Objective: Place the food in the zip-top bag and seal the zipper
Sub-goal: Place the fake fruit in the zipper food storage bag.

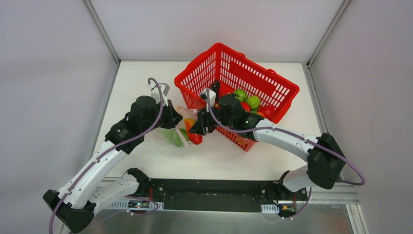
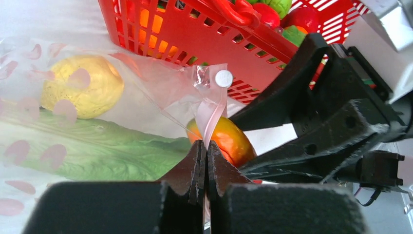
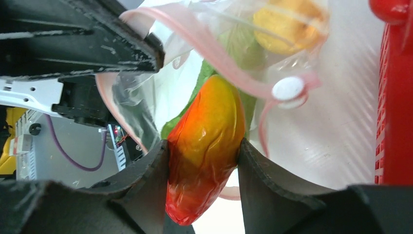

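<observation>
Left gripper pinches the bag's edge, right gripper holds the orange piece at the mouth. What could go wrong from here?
1. The left gripper pinches only a narrow bit of the zipper. A push from the orange piece could tug it free, and the mouth of the zip-top bag might sag shut.
2. The zipper loops across the path ahead of the right gripper, so the piece may catch on it and drop outside the bag.
</observation>
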Motion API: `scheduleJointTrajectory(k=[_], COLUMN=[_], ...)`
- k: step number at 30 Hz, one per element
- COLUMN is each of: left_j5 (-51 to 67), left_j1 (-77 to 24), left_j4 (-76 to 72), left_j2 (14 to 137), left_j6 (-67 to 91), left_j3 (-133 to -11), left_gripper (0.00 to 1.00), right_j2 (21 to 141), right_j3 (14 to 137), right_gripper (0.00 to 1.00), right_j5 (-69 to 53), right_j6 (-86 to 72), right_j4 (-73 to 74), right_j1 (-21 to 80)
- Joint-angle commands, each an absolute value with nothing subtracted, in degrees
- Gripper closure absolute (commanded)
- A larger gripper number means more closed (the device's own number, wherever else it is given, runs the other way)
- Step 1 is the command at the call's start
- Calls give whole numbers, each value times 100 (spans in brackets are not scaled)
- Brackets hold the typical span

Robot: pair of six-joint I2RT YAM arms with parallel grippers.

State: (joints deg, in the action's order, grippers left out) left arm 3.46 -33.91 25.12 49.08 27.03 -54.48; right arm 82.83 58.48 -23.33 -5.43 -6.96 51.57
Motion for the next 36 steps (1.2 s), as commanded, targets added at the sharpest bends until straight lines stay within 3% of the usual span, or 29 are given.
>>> scheduleJointTrajectory(k=[1, 14, 21, 36], left_j5=[688, 927, 303, -551], left_j1=[-3375, -3375, -3375, -3375], left_j4=[2175, 2290, 2398, 2145], left_j2=[4759, 4811, 4384, 4001], left_j6=[2682, 2740, 2576, 2739], left_j3=[-5569, -5930, -6089, -5743], left_gripper=[100, 100, 100, 100], right_j2=[8433, 8746, 9130, 9535], right_j3=[6178, 6405, 7053, 7784], right_gripper=[67, 56, 52, 49], right_j5=[-1983, -614, -223, -1701], right_j6=[-312, -31, -338, -2112], right_j4=[-946, -1687, -1495, -811], right_j1=[5135, 5668, 5690, 5625])
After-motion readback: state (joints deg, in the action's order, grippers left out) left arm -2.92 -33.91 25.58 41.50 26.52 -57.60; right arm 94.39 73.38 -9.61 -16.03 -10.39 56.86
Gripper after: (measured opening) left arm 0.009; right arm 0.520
